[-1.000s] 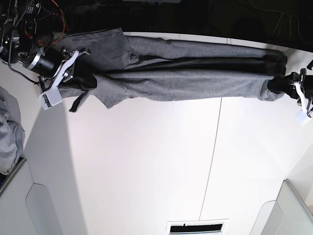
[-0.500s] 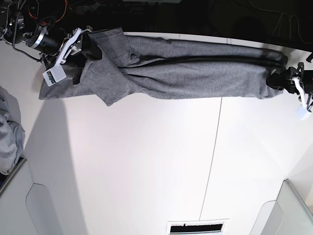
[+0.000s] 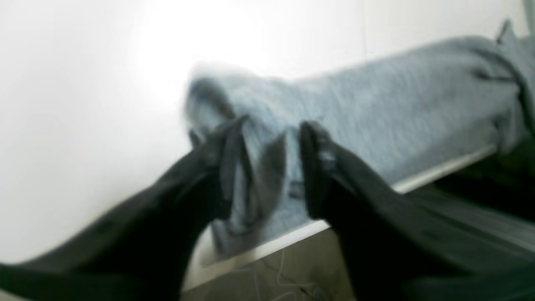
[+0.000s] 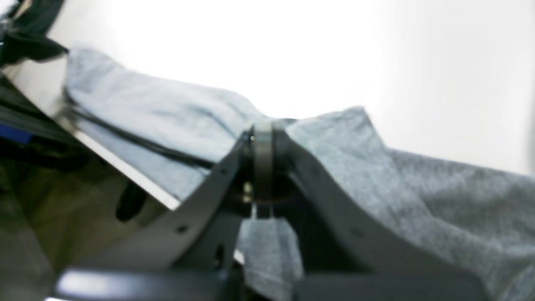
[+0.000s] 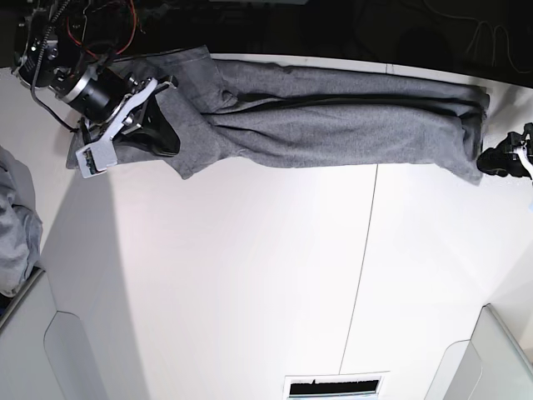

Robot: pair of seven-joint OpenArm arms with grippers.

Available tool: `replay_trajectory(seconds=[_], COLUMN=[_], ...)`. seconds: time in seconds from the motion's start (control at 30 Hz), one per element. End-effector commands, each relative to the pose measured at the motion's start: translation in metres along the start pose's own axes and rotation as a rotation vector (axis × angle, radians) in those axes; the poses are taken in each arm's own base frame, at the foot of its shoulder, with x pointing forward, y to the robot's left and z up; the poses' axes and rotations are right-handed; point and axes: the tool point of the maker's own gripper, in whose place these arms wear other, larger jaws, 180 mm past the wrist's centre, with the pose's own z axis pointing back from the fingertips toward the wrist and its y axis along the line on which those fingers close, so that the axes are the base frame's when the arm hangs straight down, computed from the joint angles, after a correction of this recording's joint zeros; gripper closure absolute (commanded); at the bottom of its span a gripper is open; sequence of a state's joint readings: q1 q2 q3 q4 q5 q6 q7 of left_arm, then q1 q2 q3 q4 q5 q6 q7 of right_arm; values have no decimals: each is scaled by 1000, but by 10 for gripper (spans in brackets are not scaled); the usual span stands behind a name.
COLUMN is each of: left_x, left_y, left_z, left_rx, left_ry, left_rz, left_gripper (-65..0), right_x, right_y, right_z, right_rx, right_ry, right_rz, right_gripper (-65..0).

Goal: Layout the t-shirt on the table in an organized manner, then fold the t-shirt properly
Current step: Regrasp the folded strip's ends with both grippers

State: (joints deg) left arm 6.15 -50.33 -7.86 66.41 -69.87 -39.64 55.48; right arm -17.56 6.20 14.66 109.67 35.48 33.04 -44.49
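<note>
White tabletop [image 5: 250,275] fills most of the room, with the t-shirt [image 5: 333,125] lying in a long bunched strip along the far edge. Right fingers [image 4: 262,167] are shut above the cloth at the left end. Left fingers [image 3: 267,167] stand apart, with a fold of cloth between them. Soft, light cloth like this sags, so corners and hems look best to grab. Another grey cloth heap [image 5: 17,225] sits far left.

A robotics lab bench: a wide white table [image 5: 250,275] with a dark seam, loose red and black wiring [image 5: 100,21] at 11 o'clock, and white moulded fixtures [image 5: 71,350] at 7 and 5 o'clock.
</note>
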Motion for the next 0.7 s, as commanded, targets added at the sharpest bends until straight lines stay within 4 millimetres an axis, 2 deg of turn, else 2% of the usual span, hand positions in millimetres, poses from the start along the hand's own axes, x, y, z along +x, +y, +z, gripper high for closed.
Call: replay_trajectory(seconds=[0.0,0.07,0.17,0.3,0.4,0.53,0.67], left_x=[7,-4,-17,-37,-48,-58,-50], left_y=[7,13,19,18,21,31,41], left_z=[7,2,-12,-28,-35,-32,-22], left_rx=[18,28,34,36,54,106,138], left_ry=[-17,-6,-31,-11,12,65,53], left_rz=[-8,28,91,132,134,92,72], left_gripper=[-340,-373,-374,-374,-374,-374,-374], right_x=[4,-14,-42,-70,-78,-78,-78], right_y=[-3,-16,-33,-49,-52,-52,-52], right_z=[-3,-13,-25,-26,-25,-25,-25], right_rx=[3,-14,-25,-39,-42,-42,-43], right_ry=[-18,39,114,187,205,205,205], right_rz=[2,-28,-94,-155,-169,-168,-168], right_gripper=[0,0,0,0,0,0,0])
